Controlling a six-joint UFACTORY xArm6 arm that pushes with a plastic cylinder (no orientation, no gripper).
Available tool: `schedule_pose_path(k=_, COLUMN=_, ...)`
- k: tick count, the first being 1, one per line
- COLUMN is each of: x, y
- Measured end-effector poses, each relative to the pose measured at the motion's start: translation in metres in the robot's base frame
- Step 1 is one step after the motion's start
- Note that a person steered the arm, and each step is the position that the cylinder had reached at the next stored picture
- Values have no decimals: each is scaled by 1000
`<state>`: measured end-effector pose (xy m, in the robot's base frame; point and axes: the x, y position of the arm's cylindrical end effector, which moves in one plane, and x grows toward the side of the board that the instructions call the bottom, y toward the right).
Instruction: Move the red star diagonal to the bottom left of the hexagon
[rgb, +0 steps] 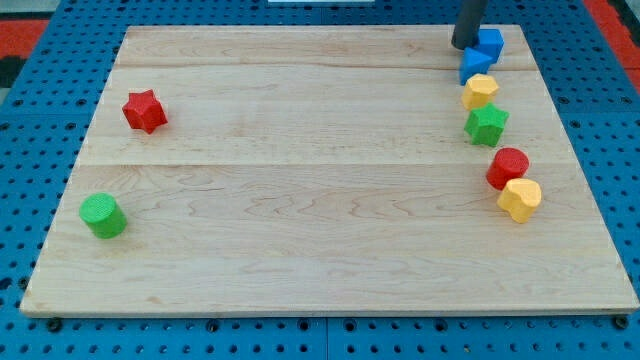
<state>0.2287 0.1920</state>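
The red star (145, 110) lies near the board's left edge, in the upper half. A green block (103, 215), round or hexagonal, lies below it near the lower left. My tip (465, 45) stands at the view's top right, touching or just left of a blue cube (489, 44). The tip is far from the red star, across the whole board. A yellow block with flat sides, perhaps a hexagon (480, 90), lies in the right-hand column.
Down the right side run a blue triangle-like block (474, 67), a green star (486, 124), a red cylinder (509, 166) and a yellow block (520, 199). The wooden board (320, 290) rests on a blue pegboard.
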Motion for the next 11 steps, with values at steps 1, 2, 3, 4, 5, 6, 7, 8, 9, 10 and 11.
schedule_pose_path(k=1, x=-5, y=-60)
schedule_pose_path(k=2, x=0, y=-153)
schedule_pose_path(k=3, x=27, y=-272)
schedule_pose_path(k=4, x=47, y=-395)
schedule_pose_path(k=5, x=115, y=-422)
schedule_pose_path(k=6, x=175, y=-402)
schedule_pose_path(k=7, x=215, y=-334)
schedule_pose_path(k=8, x=232, y=-326)
schedule_pose_path(k=9, x=195, y=-384)
schedule_pose_path(k=10, x=239, y=-411)
schedule_pose_path(k=11, x=283, y=-306)
